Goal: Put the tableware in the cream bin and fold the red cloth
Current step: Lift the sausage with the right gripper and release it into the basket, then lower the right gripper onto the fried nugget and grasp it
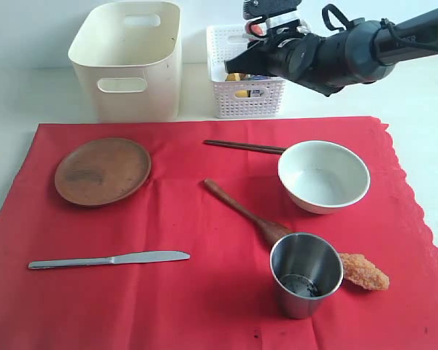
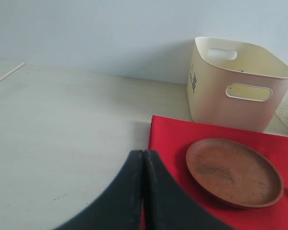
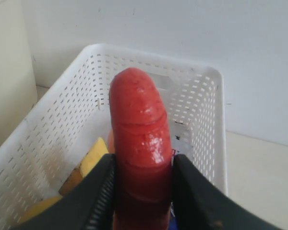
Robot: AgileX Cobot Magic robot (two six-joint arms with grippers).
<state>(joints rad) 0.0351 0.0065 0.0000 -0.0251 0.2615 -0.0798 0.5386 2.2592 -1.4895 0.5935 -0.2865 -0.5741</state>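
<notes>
**Right gripper holds a sausage over the lattice basket while the tableware lies on the red cloth**

Far left, the left gripper (image 2: 143, 160) hangs over the bare desk (image 2: 62, 120) by the cloth's left edge. Its two black fingers are pressed together with nothing between them. The cream bin (image 1: 128, 62) stands at the back left, just behind the red cloth (image 1: 204, 299). What shows of its inside looks empty, though its floor is hidden.

Just in front of the bin, the round brown plate (image 1: 102, 171) lies flat on the cloth. It is near the left gripper and well apart from the right one, so the left arm looks better placed to take it. Nearer the front, the steel knife (image 1: 109, 259) lies crosswise, handle to the left.

In the middle, the dark chopsticks (image 1: 244, 146) also lie crosswise, their right ends reaching the empty white bowl (image 1: 323, 176). The wooden spoon (image 1: 241, 208) slants from the centre down to the upright steel cup (image 1: 305, 275), which stands right by the spoon's head. An orange crumbed piece of food (image 1: 365, 271) lies just beside the cup on its right.

At the back, right of the bin, the white lattice basket (image 1: 246, 95) holds yellow food pieces (image 3: 89, 167). The right gripper (image 3: 143, 163) hovers above the basket, clamped on a red sausage (image 3: 139, 120). The sausage's long axis points out past the fingertips, over the basket's opening. The likely step is to release it there, and none of the tableware is in the bin yet
</notes>
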